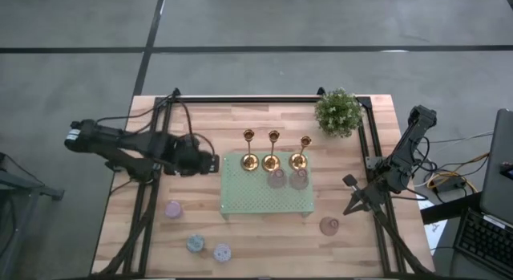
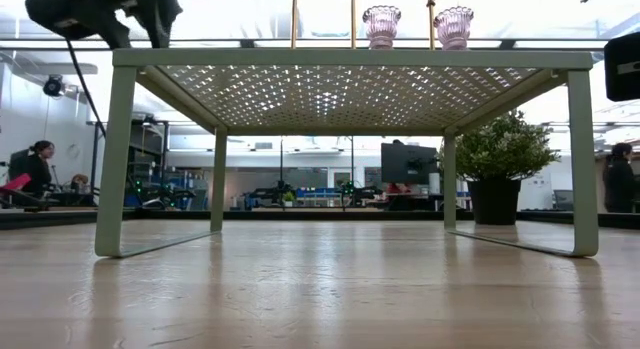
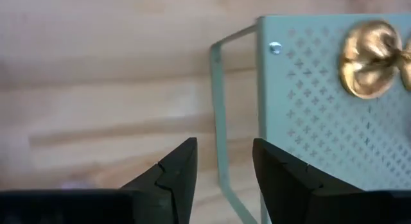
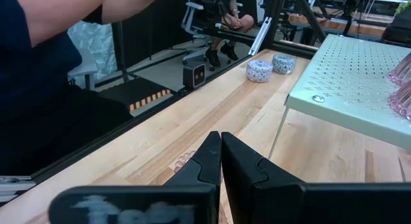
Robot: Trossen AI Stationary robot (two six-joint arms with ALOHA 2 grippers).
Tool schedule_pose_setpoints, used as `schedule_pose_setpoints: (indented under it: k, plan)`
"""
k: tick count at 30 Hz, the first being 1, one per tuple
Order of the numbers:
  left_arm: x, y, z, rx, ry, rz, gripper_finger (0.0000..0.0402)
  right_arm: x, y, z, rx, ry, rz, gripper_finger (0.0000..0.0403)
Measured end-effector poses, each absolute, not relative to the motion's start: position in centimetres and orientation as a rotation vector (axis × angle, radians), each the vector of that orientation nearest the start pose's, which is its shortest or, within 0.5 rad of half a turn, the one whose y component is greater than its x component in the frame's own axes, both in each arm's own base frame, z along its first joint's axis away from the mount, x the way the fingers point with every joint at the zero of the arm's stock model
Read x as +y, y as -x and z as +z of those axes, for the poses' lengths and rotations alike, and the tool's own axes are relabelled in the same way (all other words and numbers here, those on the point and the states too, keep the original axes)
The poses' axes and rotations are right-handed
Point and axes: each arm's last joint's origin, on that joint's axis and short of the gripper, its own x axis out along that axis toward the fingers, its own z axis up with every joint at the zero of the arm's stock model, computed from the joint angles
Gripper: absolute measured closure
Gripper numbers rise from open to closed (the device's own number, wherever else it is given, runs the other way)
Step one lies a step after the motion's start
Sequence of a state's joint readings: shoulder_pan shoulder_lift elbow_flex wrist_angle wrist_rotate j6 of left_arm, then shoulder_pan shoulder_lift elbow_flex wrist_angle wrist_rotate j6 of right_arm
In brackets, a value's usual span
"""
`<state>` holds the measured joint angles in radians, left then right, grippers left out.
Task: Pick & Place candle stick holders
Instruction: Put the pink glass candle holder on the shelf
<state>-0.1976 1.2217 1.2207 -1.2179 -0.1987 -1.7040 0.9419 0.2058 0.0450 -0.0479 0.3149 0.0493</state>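
Observation:
Three gold candle stick holders (image 1: 272,152) stand by their round bases along the far edge of a green perforated stand (image 1: 264,201). Two pink glass holders (image 1: 288,180) stand on the stand too and show in the low view (image 2: 381,24). Small round holders sit on the table: pink (image 1: 173,208), blue (image 1: 195,243), lavender (image 1: 222,252), brownish-pink (image 1: 329,225). My left gripper (image 1: 215,162) is open and empty at the stand's left edge; its fingers (image 3: 180,169) hover over the stand's leg (image 3: 219,121). My right gripper (image 1: 351,204) is shut and empty (image 4: 220,153), above the table right of the stand, near the brownish-pink holder (image 4: 185,161).
A potted plant (image 1: 338,111) stands at the far right of the table. Black rails (image 1: 152,200) run along the table's left and right sides. A person's dark sleeve (image 4: 51,70) shows beyond the table's near edge. People sit in the room behind (image 2: 35,164).

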Motion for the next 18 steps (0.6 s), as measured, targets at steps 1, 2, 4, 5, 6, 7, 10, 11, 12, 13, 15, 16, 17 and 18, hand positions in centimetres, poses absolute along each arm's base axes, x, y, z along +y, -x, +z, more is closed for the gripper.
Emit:
schedule_pose_setpoints:
  k: [1, 2, 4, 5, 6, 7, 10, 11, 12, 13, 15, 16, 17, 18]
  plan:
    - [-4.0, -20.6, 32.1, 0.823, 1.206, 0.962, 0.0248, 8.1, -7.0, 15.8, 0.187, 0.076, 0.62, 0.0394]
    - [-4.3, -20.6, 32.1, 0.792, 1.156, 0.961, 0.0248, 8.1, -7.0, 15.8, 0.187, 0.076, 0.62, 0.0394]
    - [-4.8, -20.6, 32.1, 0.742, 1.025, 0.944, 0.0248, 8.1, -7.0, 15.8, 0.187, 0.077, 0.62, 0.0394]
    - [-5.1, -20.7, 32.1, 0.725, 0.963, 0.922, 0.0248, 8.1, -7.0, 15.8, 0.187, 0.077, 0.621, 0.0394]
    - [-5.4, -20.7, 32.1, 0.72, 0.907, 0.9, 0.0248, 8.1, -7.0, 15.8, 0.187, 0.077, 0.62, 0.0394]
    - [-5.7, -20.7, 32.1, 0.729, 0.867, 0.882, 0.0248, 8.1, -7.0, 15.8, 0.187, 0.076, 0.62, 0.0394]
    - [-6.6, -20.7, 32.0, 0.73, 0.797, 0.839, 0.0248, 8.1, -7.0, 15.8, 0.187, 0.077, 0.62, 0.0394]
    - [-6.8, -20.7, 32.0, 0.731, 0.769, 0.832, 0.0248, 8.1, -7.0, 15.8, 0.187, 0.076, 0.62, 0.0394]
    - [-7.0, -20.7, 31.9, 0.738, 0.75, 0.819, 0.0248, 8.1, -7.0, 15.8, 0.187, 0.076, 0.62, 0.0394]
    - [-7.2, -20.6, 31.9, 0.744, 0.742, 0.807, 0.0248, 8.1, -7.0, 15.8, 0.187, 0.077, 0.62, 0.0394]
    - [-7.5, -20.5, 31.9, 0.764, 0.729, 0.779, 0.0247, 8.1, -7.0, 15.8, 0.187, 0.077, 0.62, 0.0394]
    - [-7.7, -20.5, 32.0, 0.769, 0.709, 0.76, 0.0247, 8.1, -7.0, 15.8, 0.188, 0.076, 0.62, 0.0394]
    - [-7.7, -20.6, 32.0, 0.769, 0.679, 0.745, 0.0247, 8.1, -7.0, 15.8, 0.187, 0.076, 0.62, 0.0394]
    - [-7.7, -20.6, 32.0, 0.767, 0.639, 0.731, 0.0246, 8.1, -7.0, 15.8, 0.187, 0.077, 0.621, 0.0394]
